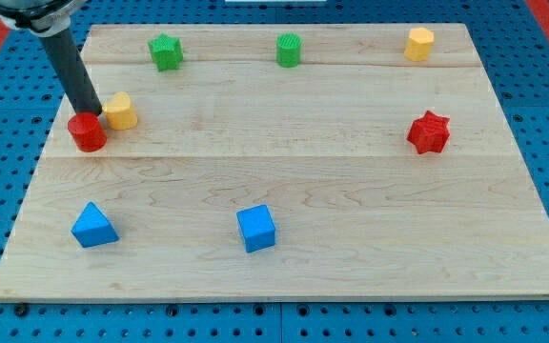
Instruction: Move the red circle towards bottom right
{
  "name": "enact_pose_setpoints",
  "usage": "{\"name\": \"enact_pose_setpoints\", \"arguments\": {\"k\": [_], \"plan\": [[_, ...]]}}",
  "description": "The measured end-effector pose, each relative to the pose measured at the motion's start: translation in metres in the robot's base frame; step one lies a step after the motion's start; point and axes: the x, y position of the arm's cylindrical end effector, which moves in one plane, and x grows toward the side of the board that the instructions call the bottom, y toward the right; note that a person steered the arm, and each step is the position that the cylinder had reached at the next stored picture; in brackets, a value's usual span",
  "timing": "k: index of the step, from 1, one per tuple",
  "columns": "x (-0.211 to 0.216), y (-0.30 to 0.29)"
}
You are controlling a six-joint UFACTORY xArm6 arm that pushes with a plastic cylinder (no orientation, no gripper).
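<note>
The red circle (88, 131) lies near the left edge of the wooden board (284, 181). My tip (92, 113) rests against its top edge, at the gap between it and a yellow block (120, 110) that sits just to its upper right. The dark rod rises from the tip toward the view's top left.
A green star (166, 51), a green round block (289, 50) and a yellow hexagon-like block (419, 44) line the top edge. A red star (429, 132) sits at the right. A blue triangle (93, 226) and a blue cube (256, 229) lie near the bottom.
</note>
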Motion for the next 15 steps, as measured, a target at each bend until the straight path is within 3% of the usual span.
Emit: {"name": "enact_pose_setpoints", "arguments": {"k": [1,3,5,6,8,9,11,12,15], "plan": [[0.015,-0.028],[0.035,0.105],[0.038,-0.012],[0.075,0.036],[0.078,0.246],[0.086,0.201],[0.112,0.348],[0.151,0.360],[0.145,0.390]]}}
